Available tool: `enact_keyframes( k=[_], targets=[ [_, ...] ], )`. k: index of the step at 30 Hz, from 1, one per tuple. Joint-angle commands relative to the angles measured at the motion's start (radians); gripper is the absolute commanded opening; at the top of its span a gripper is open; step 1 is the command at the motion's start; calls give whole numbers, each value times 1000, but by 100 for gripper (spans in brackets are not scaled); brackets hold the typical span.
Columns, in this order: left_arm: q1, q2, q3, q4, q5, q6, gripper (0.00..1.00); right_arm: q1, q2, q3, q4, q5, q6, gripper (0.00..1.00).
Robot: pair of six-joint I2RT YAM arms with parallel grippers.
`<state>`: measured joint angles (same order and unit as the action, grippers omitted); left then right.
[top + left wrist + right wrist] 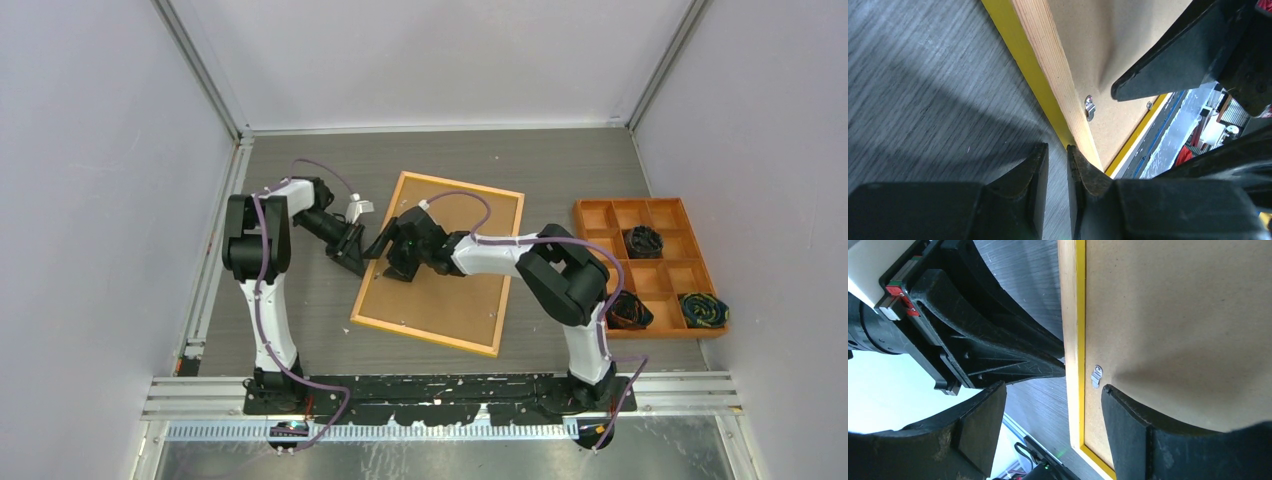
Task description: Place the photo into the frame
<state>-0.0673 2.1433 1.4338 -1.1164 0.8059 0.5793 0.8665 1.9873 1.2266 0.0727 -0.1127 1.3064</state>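
Item: left hand, set at the frame's left edge, fingers set only a slit apart, nothing gripped. Item: frame, laid tan back up on the counter. Item: right hand, held wide apart astride that edge beside a metal clip, nothing grasped.

Over at the right edge of the grey wood-grain tabletop sits the orange compartment tray, about midway between the far and near edges. A dark bundle fills one middle compartment. A second bundle spills over the tray's near left corner, and a yellow-flecked bundle sits in its near right corner. A metal rail runs along the tabletop's near edge.
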Motion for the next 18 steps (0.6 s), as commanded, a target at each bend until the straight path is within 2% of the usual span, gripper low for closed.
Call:
enact_keyframes(
  k=[1, 18],
  targets=[
    [0, 8, -15, 29, -8, -5, 22, 11, 20, 44, 46, -10, 47, 73],
    [0, 4, -29, 45, -15, -11, 21, 33, 85, 91, -1, -6, 64, 68]
  ],
)
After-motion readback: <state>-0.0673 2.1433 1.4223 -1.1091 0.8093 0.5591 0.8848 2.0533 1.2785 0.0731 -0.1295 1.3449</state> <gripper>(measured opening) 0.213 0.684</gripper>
